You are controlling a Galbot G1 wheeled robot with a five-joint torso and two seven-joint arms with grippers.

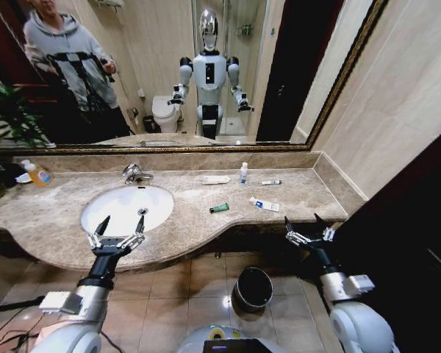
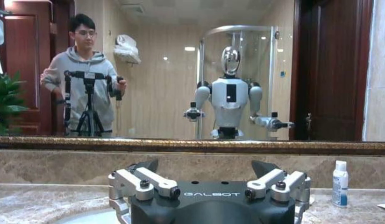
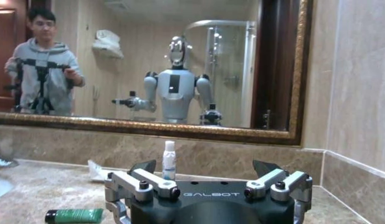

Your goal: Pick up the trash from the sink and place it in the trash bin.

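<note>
Black, spread jaws: my left gripper (image 1: 117,232) hangs over the sink (image 1: 126,209), my right gripper (image 1: 309,229) off the counter's edge. Trash lies beyond: green stick (image 1: 219,208), white-blue tube (image 1: 264,204), flat packet (image 1: 215,179), bottle (image 1: 243,173). A knocked bottle could roll away.

sink (image 2: 86,217) cut off below; green stick (image 3: 74,215) left of right gripper (image 3: 205,179)

Across the upper frame, a gilt-framed mirror (image 1: 279,44); at the far left, leaves of a green plant (image 1: 4,118) above an orange soap bottle (image 1: 37,173) with a white top; along the bottom, a tiled floor (image 1: 198,294); at right, a dark door (image 1: 419,243).
</note>
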